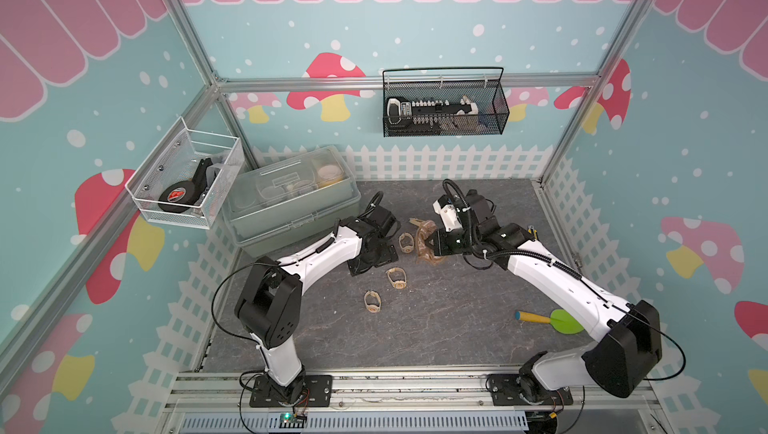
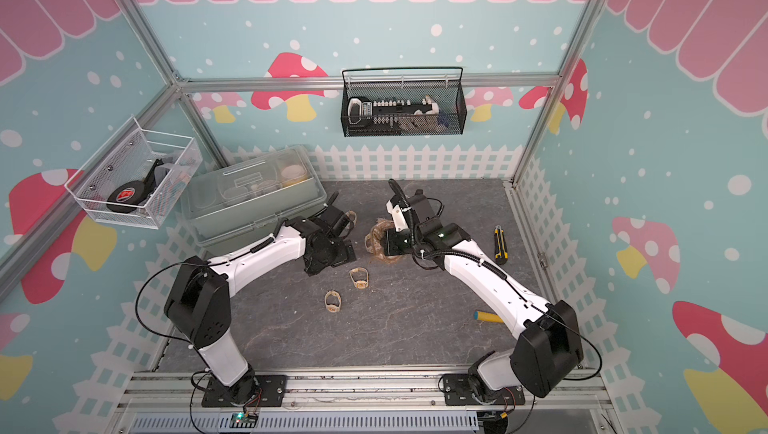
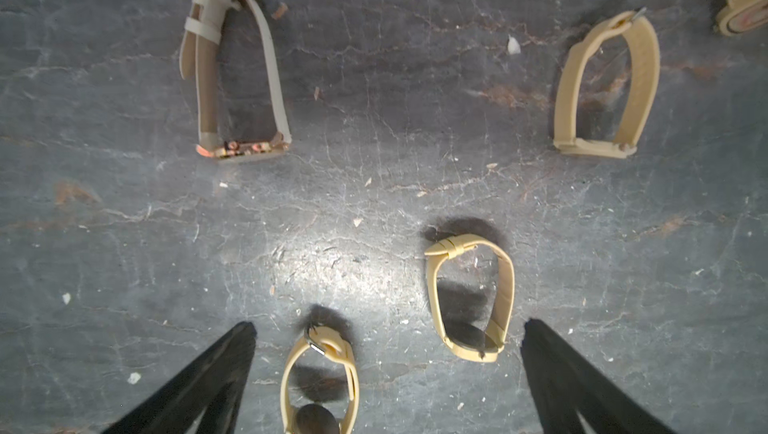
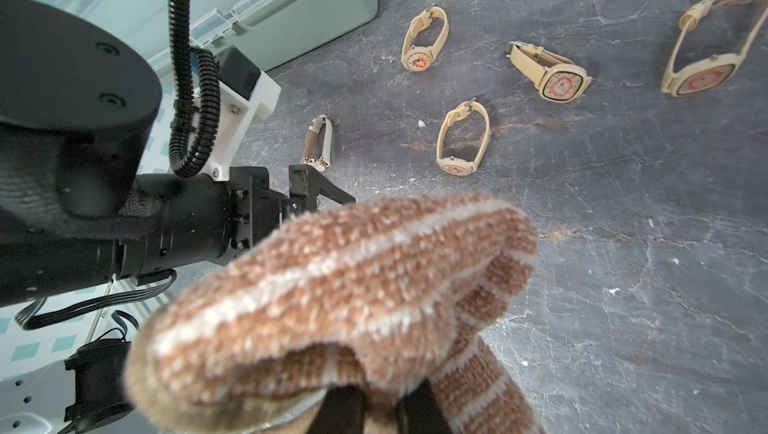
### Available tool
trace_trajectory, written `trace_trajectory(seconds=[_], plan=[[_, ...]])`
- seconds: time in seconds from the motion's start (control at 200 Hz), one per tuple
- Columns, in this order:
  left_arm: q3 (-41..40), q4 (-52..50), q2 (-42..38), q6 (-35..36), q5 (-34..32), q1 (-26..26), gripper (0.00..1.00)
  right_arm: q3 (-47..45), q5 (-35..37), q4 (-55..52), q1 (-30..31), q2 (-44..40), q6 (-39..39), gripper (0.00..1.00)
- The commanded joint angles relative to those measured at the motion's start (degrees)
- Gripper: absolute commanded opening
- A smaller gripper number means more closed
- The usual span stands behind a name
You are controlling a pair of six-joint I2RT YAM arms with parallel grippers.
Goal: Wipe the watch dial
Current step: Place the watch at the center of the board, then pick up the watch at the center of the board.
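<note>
Left gripper (image 3: 388,328), fingers spread, empty, frames two watches (image 3: 505,286) near the cloth (image 4: 332,278). Right gripper (image 4: 382,405) pinches that cloth. Open table (image 1: 436,328) runs from it frontward.

Watches mid-table (image 1: 457,340), other things around them.
From the middle watch (image 1: 397,278): another watch (image 1: 372,301) at seven o'clock, a third watch (image 1: 406,243) at twelve, cloth (image 1: 424,255) at one, lidded box (image 1: 291,199) at ten, paddle (image 1: 552,319) at four.

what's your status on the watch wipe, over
Left gripper open, empty, above a watch. Right gripper shut on the cloth. No watch held yet. Second watch lies close beside the first.
</note>
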Motion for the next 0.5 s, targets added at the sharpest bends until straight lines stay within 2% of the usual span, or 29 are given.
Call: trace_trajectory(seconds=[0.0,0.495], plan=[[-1.9,-1.2,-2.2,-2.5,-2.0,-1.5,0.99,-2.9,1.1,1.1,0.3,-3.2,1.8,0.0],[-12.4,2.9,-6.8,-6.7,-2.1,-5.4,0.96,-10.7,1.6,1.4,1.3,-10.4,5.1,0.0]])
